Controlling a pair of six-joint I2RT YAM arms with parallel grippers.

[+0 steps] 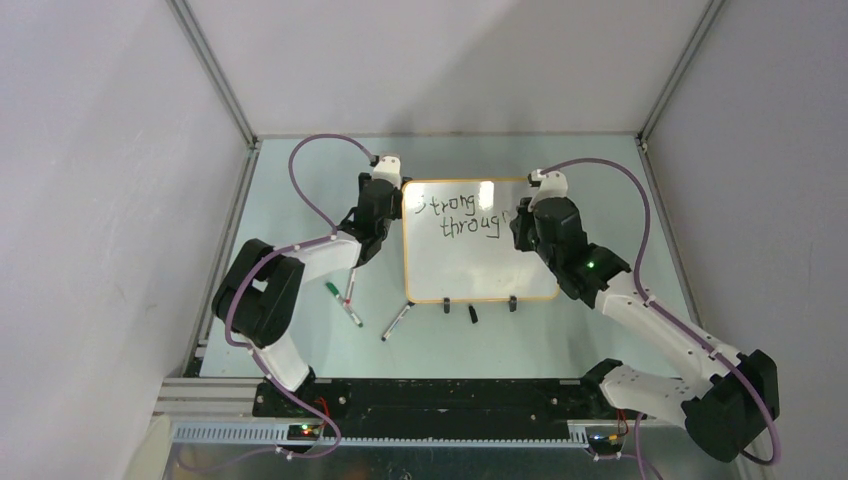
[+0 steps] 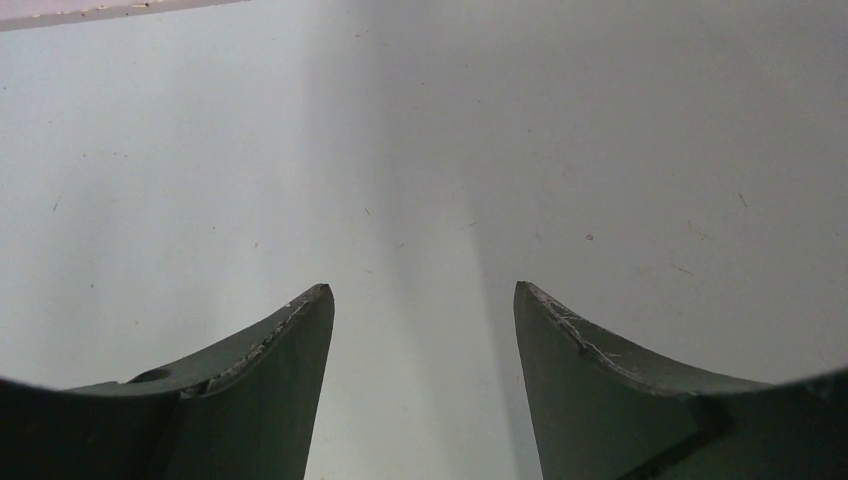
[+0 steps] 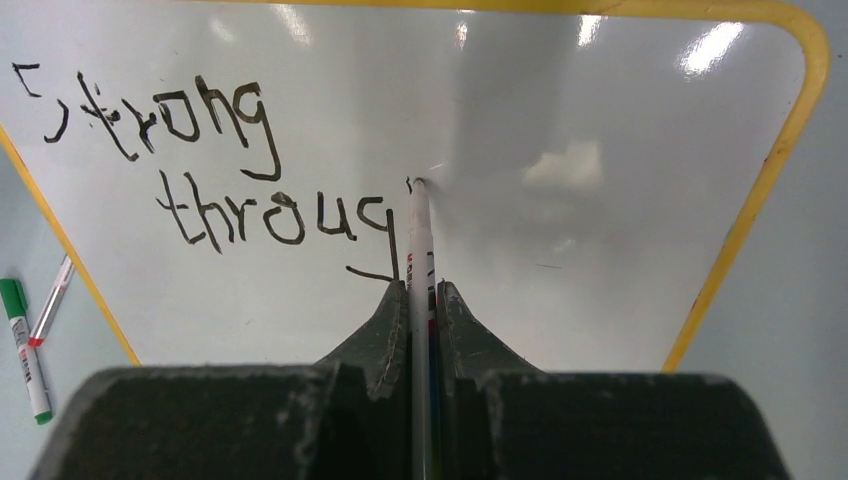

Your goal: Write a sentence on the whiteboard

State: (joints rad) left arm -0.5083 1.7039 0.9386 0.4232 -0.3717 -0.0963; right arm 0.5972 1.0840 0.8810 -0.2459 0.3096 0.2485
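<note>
Clamping a thin white marker (image 3: 421,235) between its fingers, the right gripper (image 3: 421,292) touches the tip to the glossy white, yellow-rimmed rectangular whiteboard (image 1: 480,270), just right of the black handwritten sentence (image 3: 215,165) "Strong throug". The whiteboard sits on the pale counter (image 2: 600,150) between the arms. The left gripper (image 2: 420,290), fingers apart, hovers by its far left corner.

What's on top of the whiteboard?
Black lettering, "Strong throug", plus the marker tip held by the right gripper. From above, the right arm hides part of the whiteboard.
</note>
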